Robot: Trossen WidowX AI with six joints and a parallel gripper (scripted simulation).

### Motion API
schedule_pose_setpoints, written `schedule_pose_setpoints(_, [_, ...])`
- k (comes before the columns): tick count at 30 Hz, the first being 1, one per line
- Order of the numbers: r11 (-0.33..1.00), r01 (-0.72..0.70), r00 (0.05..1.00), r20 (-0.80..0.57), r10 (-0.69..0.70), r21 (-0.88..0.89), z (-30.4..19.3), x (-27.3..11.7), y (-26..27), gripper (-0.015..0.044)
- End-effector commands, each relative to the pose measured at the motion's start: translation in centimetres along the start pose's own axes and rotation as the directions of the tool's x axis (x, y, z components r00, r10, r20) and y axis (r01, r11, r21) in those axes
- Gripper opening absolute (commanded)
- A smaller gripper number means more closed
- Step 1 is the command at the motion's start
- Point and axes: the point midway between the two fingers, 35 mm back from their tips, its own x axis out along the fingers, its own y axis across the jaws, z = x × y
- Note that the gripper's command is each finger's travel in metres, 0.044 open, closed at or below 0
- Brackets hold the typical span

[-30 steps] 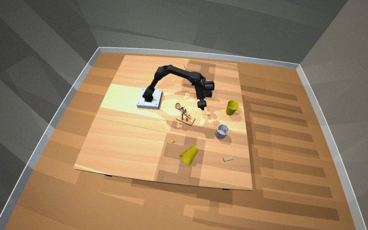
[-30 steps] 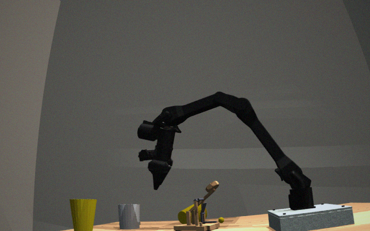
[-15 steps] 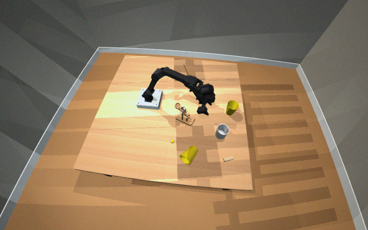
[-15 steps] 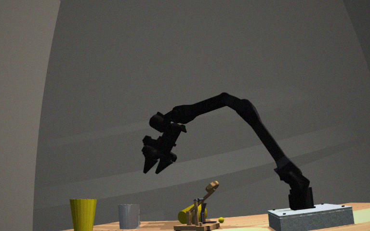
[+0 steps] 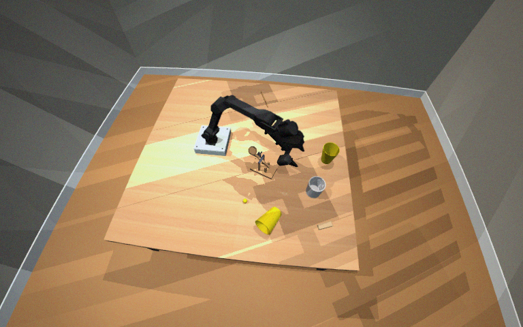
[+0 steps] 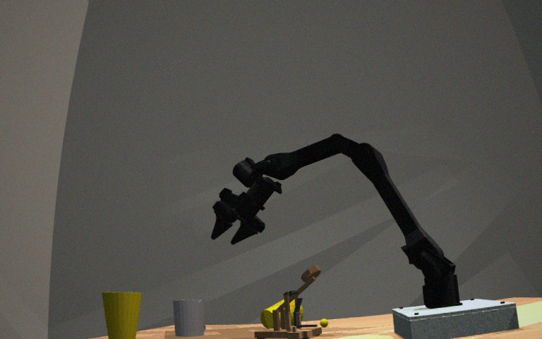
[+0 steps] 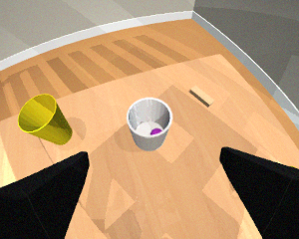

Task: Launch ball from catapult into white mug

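The white mug (image 5: 314, 193) (image 6: 188, 318) (image 7: 149, 141), greyish in this light, stands upright. A round purple thing (image 7: 156, 131), like a ball, lies inside it at the bottom in the wrist view. The small wooden catapult (image 5: 252, 150) (image 6: 287, 334) stands between the robot base and the mug, its arm raised and its cup without a visible ball. A small yellow ball (image 5: 244, 201) (image 6: 324, 323) lies on the table apart from the catapult. My gripper (image 5: 299, 157) (image 6: 222, 240) (image 7: 156, 156) is open and empty, high above the table, with the mug ahead between its fingers in the wrist view.
A yellow cup (image 5: 329, 154) (image 6: 121, 315) (image 7: 45, 119) stands upright beside the mug. Another yellow cup (image 5: 270, 219) (image 6: 268, 318) lies on its side near the yellow ball. A small flat wooden block (image 5: 325, 225) (image 7: 200, 97) lies near the table's edge.
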Motion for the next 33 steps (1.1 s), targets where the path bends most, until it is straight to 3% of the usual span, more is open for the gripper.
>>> schedule_pose_setpoints(1, [1.000,-0.001,1.000,0.003,0.001,0.006,-0.18,0.00,-0.12,0.0440])
schedule_pose_setpoints(33, [1.000,-0.007,1.000,0.006,0.007,-0.005,0.46,0.51,0.39,0.0440])
